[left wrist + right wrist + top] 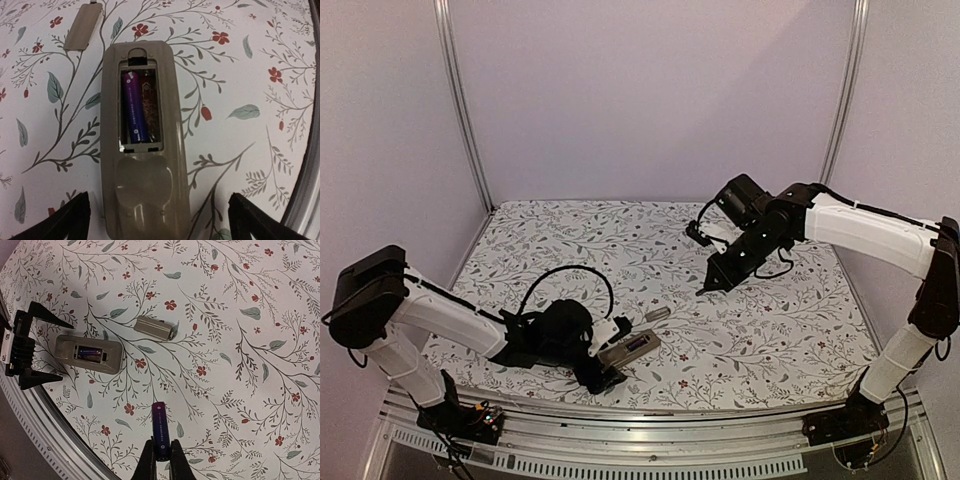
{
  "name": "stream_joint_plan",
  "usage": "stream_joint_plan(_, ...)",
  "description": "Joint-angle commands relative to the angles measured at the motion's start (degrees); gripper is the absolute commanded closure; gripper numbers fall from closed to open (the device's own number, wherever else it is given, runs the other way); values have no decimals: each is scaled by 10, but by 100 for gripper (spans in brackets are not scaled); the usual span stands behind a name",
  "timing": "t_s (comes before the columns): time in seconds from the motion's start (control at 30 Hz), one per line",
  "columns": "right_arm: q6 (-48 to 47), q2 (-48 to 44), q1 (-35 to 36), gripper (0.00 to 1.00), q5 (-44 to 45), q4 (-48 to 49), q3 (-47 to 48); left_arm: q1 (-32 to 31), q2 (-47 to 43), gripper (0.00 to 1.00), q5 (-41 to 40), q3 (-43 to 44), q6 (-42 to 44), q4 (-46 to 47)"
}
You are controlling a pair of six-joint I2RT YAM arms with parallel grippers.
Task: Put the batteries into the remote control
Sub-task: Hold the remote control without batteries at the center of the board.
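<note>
The remote control [142, 145] lies back-up on the flowered table, its battery recess open. One purple battery [132, 112] sits in the recess's left slot; the right slot is bare. The remote also shows in the top view [628, 347] and right wrist view [89, 354]. My left gripper [603, 368] is open, its fingertips [67, 217] on either side of the remote's near end, not touching. My right gripper [161, 460] is shut on the second purple battery [160, 432], held above the table, far from the remote [713, 281].
The small flat grey-tan cover piece [156, 328] lies on the table beyond the remote, also in the left wrist view [83, 26] and top view [654, 316]. The table's metal front rail [45, 430] runs close to the remote. A black cable [565, 275] loops over the left arm.
</note>
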Motion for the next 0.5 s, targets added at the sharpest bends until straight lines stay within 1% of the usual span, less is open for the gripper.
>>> stream_joint_plan(0.0,-12,-4,-2,100,-37,26,0,15,22,8,-33,-7,19,39)
stream_joint_plan(0.13,-36,4,-2,100,-43,32,6,19,23,15,-27,-16,37,61)
stream_joint_plan(0.17,-40,6,-2,100,-46,35,4,21,23,18,-27,-18,45,68)
stream_joint_plan(0.23,-53,5,-2,100,-60,43,-2,23,23,29,-9,-30,70,89)
stream_joint_plan(0.3,-66,7,-2,100,-74,53,-6,31,23,36,3,-51,94,125)
stream_joint_plan(0.4,-89,14,-2,100,-83,62,-5,46,41,45,25,-65,140,167)
stream_joint_plan(0.43,-95,17,-2,100,-89,67,-5,50,45,47,41,-65,152,175)
stream_joint_plan(0.47,-104,20,-2,100,-100,73,-7,57,47,49,73,-65,163,178)
